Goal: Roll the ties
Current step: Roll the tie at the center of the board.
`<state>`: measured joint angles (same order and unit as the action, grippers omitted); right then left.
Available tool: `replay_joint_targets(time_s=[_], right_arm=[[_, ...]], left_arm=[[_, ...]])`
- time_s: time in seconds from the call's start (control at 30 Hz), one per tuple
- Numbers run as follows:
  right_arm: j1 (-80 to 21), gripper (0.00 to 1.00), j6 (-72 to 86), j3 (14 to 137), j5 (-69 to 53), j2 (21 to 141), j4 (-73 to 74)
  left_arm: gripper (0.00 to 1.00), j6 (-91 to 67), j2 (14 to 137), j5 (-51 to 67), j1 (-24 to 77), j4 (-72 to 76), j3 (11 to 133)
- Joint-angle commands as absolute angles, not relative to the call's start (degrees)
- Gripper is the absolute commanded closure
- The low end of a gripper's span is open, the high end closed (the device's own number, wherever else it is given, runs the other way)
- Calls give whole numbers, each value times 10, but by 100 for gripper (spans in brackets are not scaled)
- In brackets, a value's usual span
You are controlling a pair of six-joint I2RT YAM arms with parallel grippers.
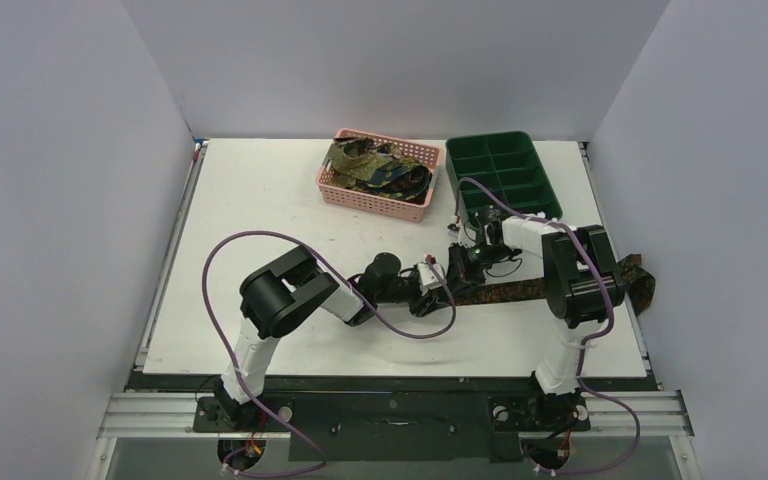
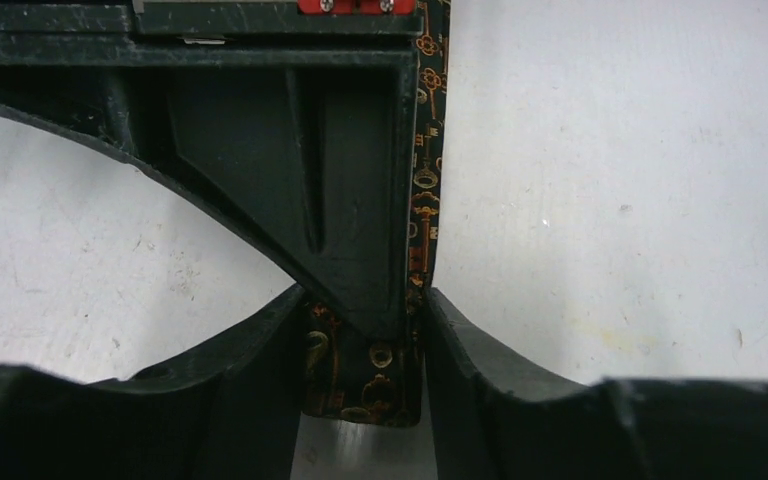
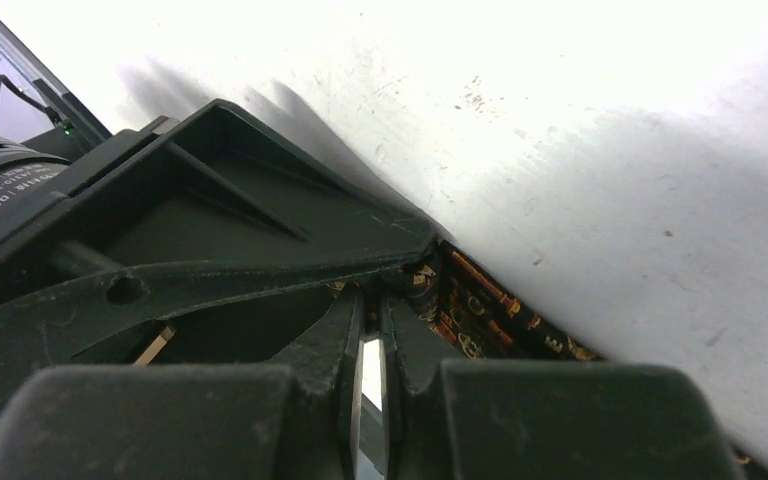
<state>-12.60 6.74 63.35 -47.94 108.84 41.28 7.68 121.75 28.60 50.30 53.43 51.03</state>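
One tie [image 1: 520, 290], dark with a gold and brown pattern, lies flat across the table and hangs off its right edge. My left gripper [image 1: 438, 292] is at the tie's left end. In the left wrist view its jaws [image 2: 362, 305] are closing on the folded end of the tie [image 2: 360, 385], with a finger of the right gripper [image 2: 350, 200] between them. My right gripper [image 1: 457, 268] meets it from the far side. Its jaws [image 3: 372, 290] are nearly together, and the tie [image 3: 480, 310] is pinched at their tips. More ties [image 1: 375, 165] lie heaped in the pink basket.
The pink mesh basket [image 1: 360, 195] stands at the back centre. A dark green compartment tray [image 1: 505, 175] sits to its right, just behind the right arm. Cables loop over both arms. Grey walls close the table on three sides.
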Motion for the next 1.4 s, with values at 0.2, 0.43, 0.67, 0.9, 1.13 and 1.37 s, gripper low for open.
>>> replay_joint_targets(time_s=[0.2, 0.43, 0.67, 0.9, 1.13, 1.37], right_arm=[[-129, 100, 52, 619, -392, 1034, 423], [-133, 100, 44, 610, -317, 1069, 422], [-140, 100, 43, 618, -229, 1091, 409], [-157, 100, 41, 615, -183, 1097, 411], [-168, 100, 37, 625, -181, 1117, 414], [-170, 100, 25, 634, -199, 1131, 418]], left_arm=[[73, 166, 1151, 239, 481, 322, 442], [69, 179, 1141, 246, 476, 277, 448], [49, 147, 1139, 302, 444, 349, 429], [34, 121, 1152, 349, 440, 473, 405], [25, 98, 1221, 347, 463, 592, 438], [34, 73, 1296, 328, 486, 698, 464]])
